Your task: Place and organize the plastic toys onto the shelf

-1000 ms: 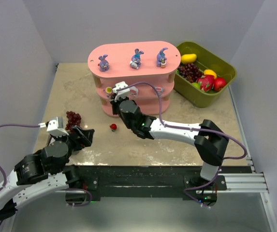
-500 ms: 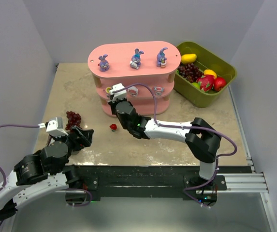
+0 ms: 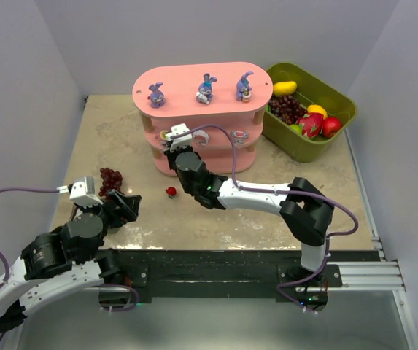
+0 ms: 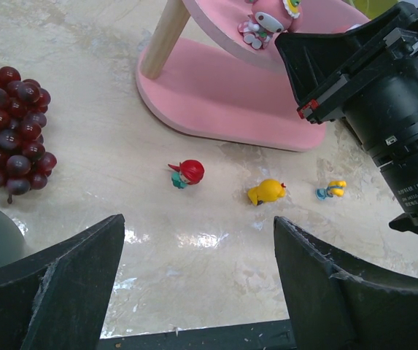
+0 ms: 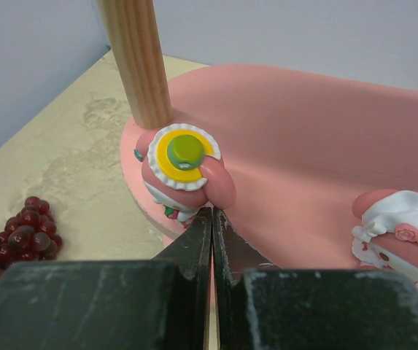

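Observation:
The pink shelf point(image 3: 194, 77) carries three purple-blue bunnies on its top board: point(image 3: 156, 95), point(image 3: 206, 89), point(image 3: 244, 86). On the middle board point(image 5: 303, 146) a pink-and-white toy with a yellow-green cap point(image 5: 183, 164) stands by the wooden post point(image 5: 137, 58), and another point(image 5: 405, 233) stands to its right. My right gripper point(image 5: 212, 211) is shut and empty, its tips touching the capped toy's near side. On the table lie a red toy point(image 4: 187, 172), a yellow one point(image 4: 267, 192) and a small blue-yellow one point(image 4: 330, 189). My left gripper point(image 4: 198, 226) hangs open short of them.
A dark red grape bunch point(image 4: 12, 127) lies on the table left of the red toy. The olive-green bin point(image 3: 340, 98) with fake fruit stands right of the shelf. My right arm point(image 4: 384, 102) reaches across above the small toys.
My right arm shifted a little at the shelf's left end, and its jaws closed the last bit. The left arm stayed still.

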Controlling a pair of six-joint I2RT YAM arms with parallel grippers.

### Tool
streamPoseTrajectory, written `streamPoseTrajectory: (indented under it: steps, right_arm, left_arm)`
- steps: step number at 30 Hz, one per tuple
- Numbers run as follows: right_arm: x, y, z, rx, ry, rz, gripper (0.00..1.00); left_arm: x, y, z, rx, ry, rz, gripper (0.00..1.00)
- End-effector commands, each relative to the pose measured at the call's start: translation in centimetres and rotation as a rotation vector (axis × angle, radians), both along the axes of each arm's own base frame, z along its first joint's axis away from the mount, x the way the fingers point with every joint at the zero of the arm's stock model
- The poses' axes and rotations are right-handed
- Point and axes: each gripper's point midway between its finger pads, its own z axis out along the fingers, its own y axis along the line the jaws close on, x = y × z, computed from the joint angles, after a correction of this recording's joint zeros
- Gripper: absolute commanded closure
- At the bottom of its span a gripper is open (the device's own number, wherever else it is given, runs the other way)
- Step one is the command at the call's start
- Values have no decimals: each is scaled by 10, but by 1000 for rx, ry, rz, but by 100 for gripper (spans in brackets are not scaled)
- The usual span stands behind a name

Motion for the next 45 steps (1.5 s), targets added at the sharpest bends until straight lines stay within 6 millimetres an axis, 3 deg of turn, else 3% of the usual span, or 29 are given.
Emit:
streamPoseTrajectory:
  steps: [1, 19, 28, 33, 36, 40, 42, 45]
  right_arm:
    - [5, -4, 42, 83, -60, -32, 99]
    - [13, -3, 34, 64, -43, -57, 100]
    - [-13, -12, 54, 101, -20, 41, 96]
    - [-35, -14, 68, 76, 14, 107, 87]
    - [-45, -20, 66, 66, 58, 135, 78]
    - [-59, -42, 71, 82, 108, 131, 60]
    - [-68, -53, 62, 71, 161, 127, 52]
    - [-82, -84, 47, 63, 241, 77, 44]
  left_arm:
    - [3, 3, 6, -22, -14, 37, 13]
    - [3, 4, 6, -31, -15, 37, 13]
    - [3, 3, 6, -26, -13, 37, 13]
    - [4, 2, 5, -19, -9, 37, 13]
    - [4, 1, 6, -22, -9, 36, 13]
    - [3, -1, 7, -25, -9, 25, 13]
    - [3, -2, 8, -29, -8, 19, 13]
    - [3, -3, 7, -23, -4, 16, 13]
